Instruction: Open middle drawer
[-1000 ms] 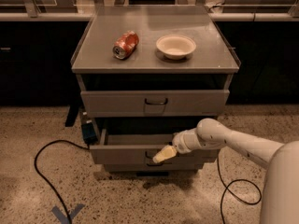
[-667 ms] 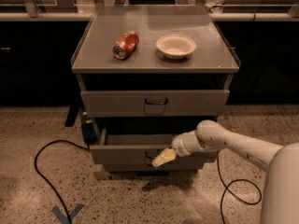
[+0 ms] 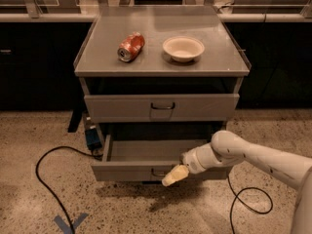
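Middle drawer stands partly out of the cabinet. The end effector sits against its front beside the handle; its grip cannot be told.

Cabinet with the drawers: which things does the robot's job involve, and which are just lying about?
In the job: middle drawer, pulled out; gripper, at that drawer's front by its handle.
Lying about: red can on its side and white bowl, both on the cabinet top; top drawer; black cable on the floor.
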`<state>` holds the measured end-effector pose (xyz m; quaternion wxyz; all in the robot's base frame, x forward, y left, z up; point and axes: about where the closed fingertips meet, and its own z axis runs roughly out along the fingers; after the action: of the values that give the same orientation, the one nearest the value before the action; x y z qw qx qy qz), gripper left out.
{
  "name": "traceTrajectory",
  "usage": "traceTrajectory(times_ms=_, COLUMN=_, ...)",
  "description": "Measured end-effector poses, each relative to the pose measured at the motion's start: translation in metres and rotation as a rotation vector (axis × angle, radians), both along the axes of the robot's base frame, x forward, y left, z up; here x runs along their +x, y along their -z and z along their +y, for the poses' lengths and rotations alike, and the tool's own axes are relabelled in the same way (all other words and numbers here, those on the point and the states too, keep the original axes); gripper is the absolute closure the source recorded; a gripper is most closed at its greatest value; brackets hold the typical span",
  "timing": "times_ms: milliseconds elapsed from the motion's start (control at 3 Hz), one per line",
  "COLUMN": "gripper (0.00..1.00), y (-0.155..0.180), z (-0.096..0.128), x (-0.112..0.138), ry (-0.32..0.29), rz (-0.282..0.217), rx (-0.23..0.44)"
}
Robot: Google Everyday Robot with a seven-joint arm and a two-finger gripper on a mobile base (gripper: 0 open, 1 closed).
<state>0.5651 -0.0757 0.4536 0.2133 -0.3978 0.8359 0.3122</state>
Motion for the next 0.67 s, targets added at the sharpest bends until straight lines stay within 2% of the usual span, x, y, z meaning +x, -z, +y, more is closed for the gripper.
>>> traceTrajectory(times_ms=333, gripper=0.00, y=-0.0069, z=-0.0009, x=-0.0312, ry=0.003, rz=0.048, rx=-0.018)
traceTrajectory(times_ms=667, gripper=0.00, y=-0.0069, z=-0.0009, x=-0.0312, ry=0.003, rz=0.048, rx=-0.018)
